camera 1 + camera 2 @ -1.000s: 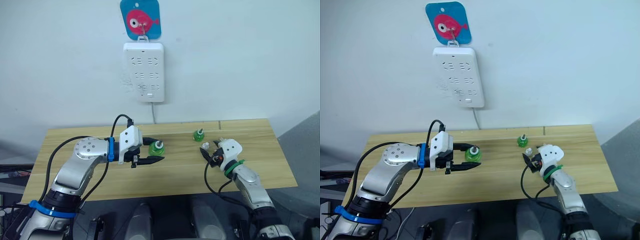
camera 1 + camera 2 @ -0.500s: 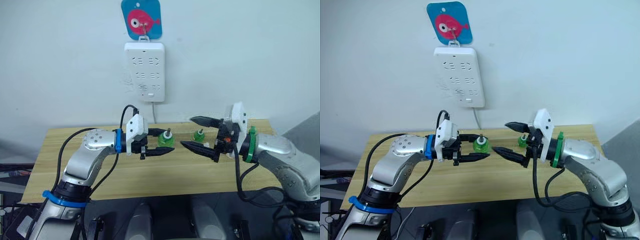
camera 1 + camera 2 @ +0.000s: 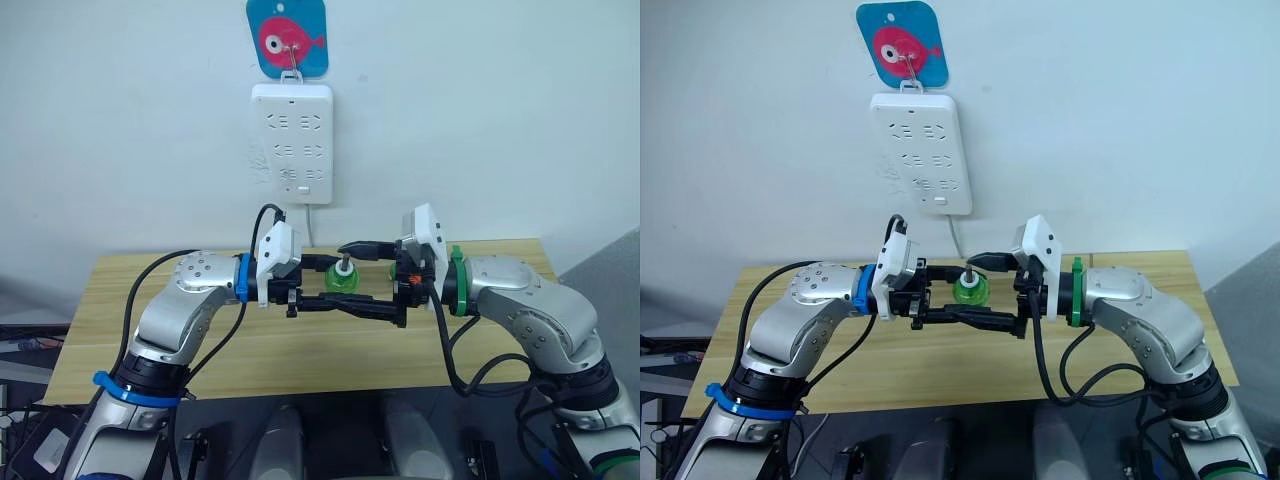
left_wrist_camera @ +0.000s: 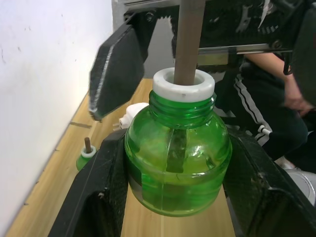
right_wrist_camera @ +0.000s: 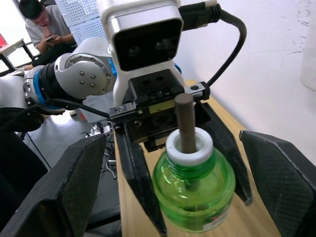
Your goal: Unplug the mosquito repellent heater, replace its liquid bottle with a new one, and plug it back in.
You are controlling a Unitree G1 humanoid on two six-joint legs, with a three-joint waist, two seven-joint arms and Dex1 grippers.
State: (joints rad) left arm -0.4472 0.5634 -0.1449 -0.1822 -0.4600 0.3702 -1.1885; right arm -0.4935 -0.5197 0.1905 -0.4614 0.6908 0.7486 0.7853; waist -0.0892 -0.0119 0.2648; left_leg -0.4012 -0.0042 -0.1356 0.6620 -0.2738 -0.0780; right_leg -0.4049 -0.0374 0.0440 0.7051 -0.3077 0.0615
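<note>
Bottle (image 4: pixel 177 163): round, clear green plastic, threaded neck, white collar, dark brown wick rod standing up from the mouth. Liquid inside, a dark strip visible through the wall. No label or writing readable on it.

Left gripper (image 3: pixel 325 285) is clamped on the bottle's body, one black finger on each side, holding it upright above the table (image 3: pixel 120 310). Right gripper (image 3: pixel 365 275) faces it from the other side, fingers spread wide, one above the bottle near the wick, one below; neither touches the bottle that I can tell.

Heater (image 4: pixel 129 112): white rounded piece seen in the left wrist view, lying on the table behind the bottle, mostly hidden. Beside it a second small green bottle (image 4: pixel 85 157) with a wick, upright on the wood.

Power strip (image 3: pixel 292 142) on the wall, white, sockets empty; above it a blue card (image 3: pixel 290 38) with a pink fish. No text legible.
</note>
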